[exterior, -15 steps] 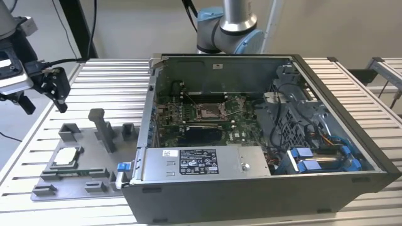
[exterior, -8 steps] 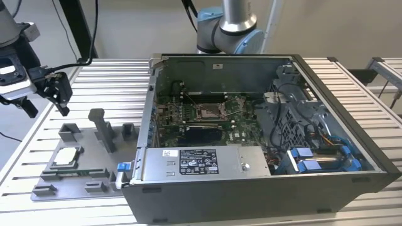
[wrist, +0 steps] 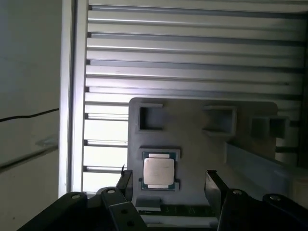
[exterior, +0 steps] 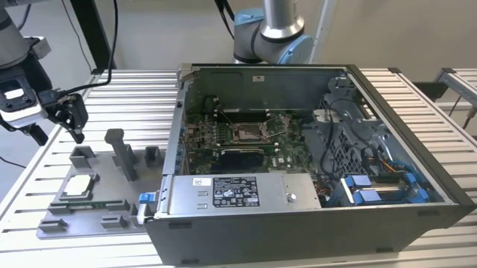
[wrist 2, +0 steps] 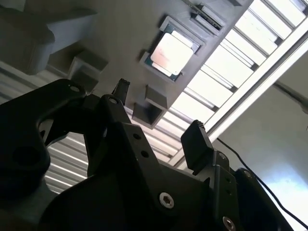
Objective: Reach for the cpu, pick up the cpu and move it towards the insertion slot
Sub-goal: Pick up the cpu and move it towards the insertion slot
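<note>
Cpu (wrist: 159, 172) rests in grey fixture (wrist: 192, 139), below wide-spread gripper (wrist: 168, 179), untouched

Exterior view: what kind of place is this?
Probably a robotics lab bench for computer assembly: an open computer case on a slatted metal table, a robot arm, a grey fixture holding the cpu.

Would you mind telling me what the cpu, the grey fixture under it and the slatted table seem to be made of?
The cpu: probably metal-topped, pale silver with a soft sheen. The fixture: likely plastic, matte uniform grey, moulded pockets. The table: seemingly aluminium slats, bright and reflective.
</note>
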Robot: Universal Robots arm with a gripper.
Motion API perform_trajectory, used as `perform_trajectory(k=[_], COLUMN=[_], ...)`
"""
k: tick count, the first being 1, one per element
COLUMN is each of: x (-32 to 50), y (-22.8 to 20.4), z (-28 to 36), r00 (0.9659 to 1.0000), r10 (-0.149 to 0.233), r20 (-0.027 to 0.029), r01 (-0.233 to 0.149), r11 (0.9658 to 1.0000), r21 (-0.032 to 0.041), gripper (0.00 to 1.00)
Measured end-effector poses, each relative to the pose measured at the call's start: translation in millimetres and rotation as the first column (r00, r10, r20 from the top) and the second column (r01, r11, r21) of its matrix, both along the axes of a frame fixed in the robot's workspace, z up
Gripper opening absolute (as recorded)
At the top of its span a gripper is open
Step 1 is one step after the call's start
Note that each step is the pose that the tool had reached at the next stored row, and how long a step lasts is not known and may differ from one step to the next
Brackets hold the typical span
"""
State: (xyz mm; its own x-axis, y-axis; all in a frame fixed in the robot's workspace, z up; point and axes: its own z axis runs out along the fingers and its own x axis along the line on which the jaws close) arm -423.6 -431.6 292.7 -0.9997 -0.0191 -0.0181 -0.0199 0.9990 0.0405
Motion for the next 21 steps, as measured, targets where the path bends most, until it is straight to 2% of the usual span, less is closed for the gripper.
perform_trajectory(k=[13,17,21], x=[-2.0,-2.1,-2.1], y=[-0.2,-3.7,-9.5], z=[-23.6,-30.7,-38.1], r00=[1.0,1.0,1.0], r10=[0.0,0.0,0.0], r20=[0.0,-0.0001,0.0001], r01=[0.0,0.0,0.0], r11=[1.0,1.0,1.0], r21=[0.0001,0.0001,0.0001], gripper=[1.0,1.0,1.0])
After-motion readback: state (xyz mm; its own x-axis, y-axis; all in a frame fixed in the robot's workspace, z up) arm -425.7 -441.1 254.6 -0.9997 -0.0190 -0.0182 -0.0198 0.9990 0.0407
